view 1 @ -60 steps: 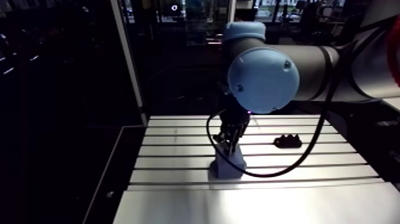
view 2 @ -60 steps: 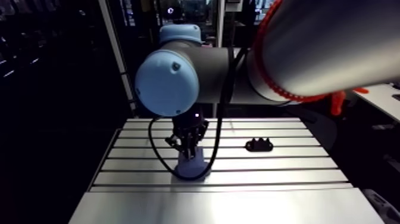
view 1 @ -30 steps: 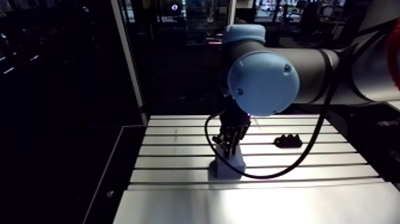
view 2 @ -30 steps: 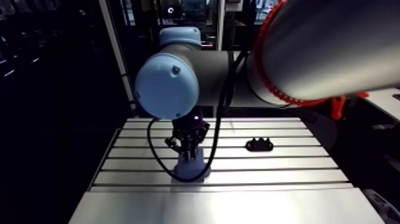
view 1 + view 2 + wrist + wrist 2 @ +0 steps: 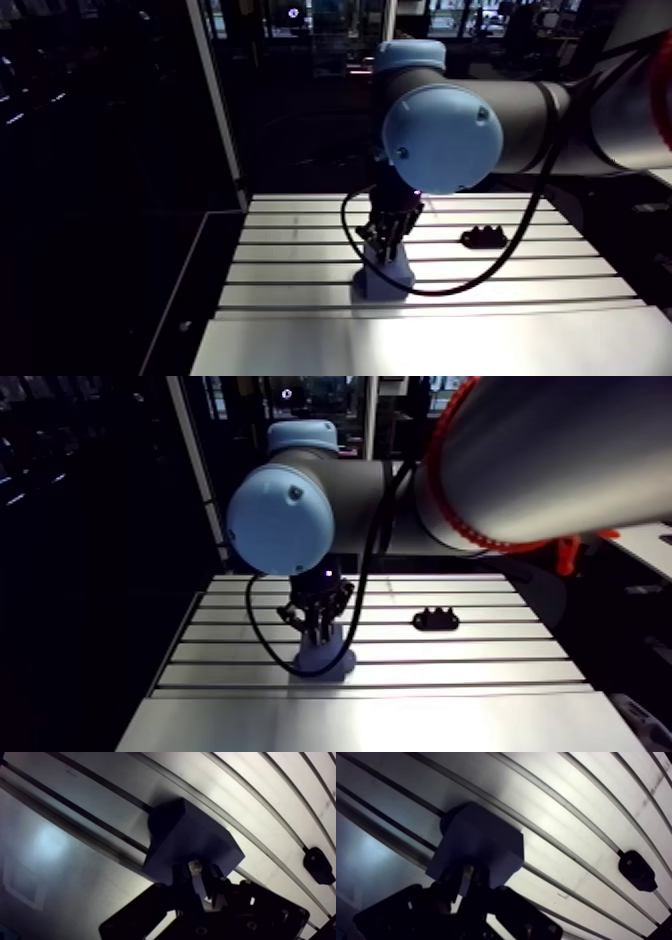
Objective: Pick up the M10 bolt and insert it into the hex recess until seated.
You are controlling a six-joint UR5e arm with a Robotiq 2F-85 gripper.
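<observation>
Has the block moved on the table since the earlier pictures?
No. In the arm view the block stands in the same place as before, on the same slots of the table and equally far from the black clamp.

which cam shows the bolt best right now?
Wrist view: the bolt shows between the hand's fingers, over the blue block. Arm views show only hand and block; the bolt is too small to see.

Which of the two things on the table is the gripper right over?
The blue block, under the gripper, which holds the bolt. The small black piece lies well apart.
</observation>
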